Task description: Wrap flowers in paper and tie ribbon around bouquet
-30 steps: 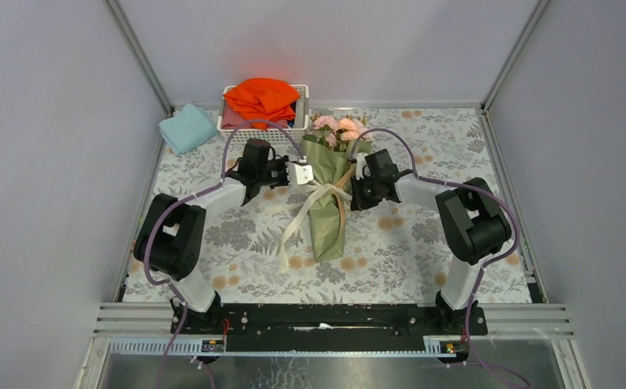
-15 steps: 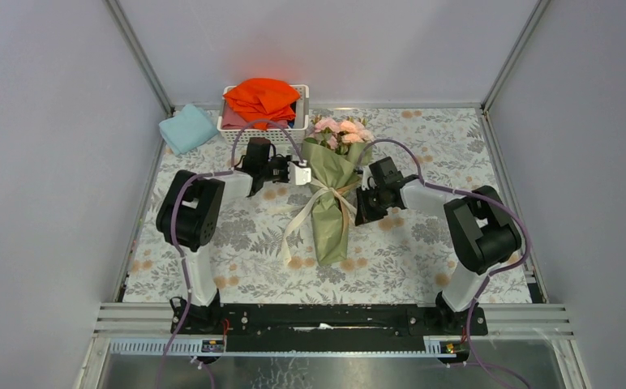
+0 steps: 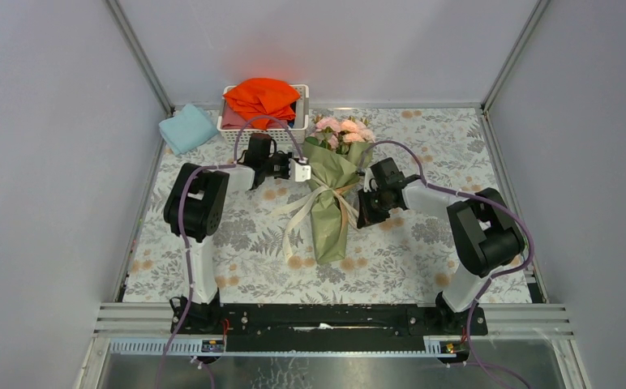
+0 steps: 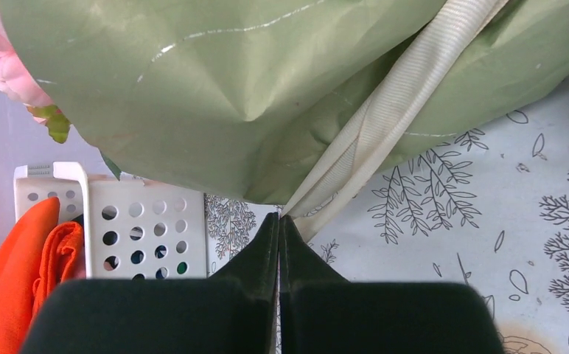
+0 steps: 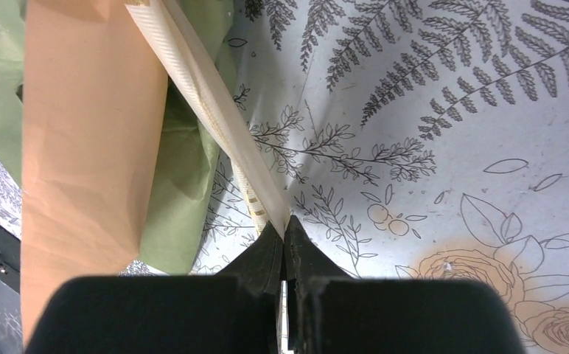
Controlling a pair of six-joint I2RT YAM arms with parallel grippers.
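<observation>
Left arm (image 3: 199, 203): the base is at the near left. The lower link rises steeply to a raised elbow housing, and the forearm extends away from the base and inward to the right.

Left gripper (image 4: 279, 223): the black fingers are pressed flat together. Their tips pinch a narrow cream-beige satin ribbon (image 4: 385, 118).

Right arm (image 3: 478, 228): the base is at the near right. The elbow housing projects outward to the right, and the forearm extends inward to the left.

Right gripper (image 5: 284, 230): the fingers are closed, with the same ribbon clamped between the tips.

The two grippers point toward each other from opposite sides and are apart from one another. The left gripper sits slightly farther from the bases than the right.
</observation>
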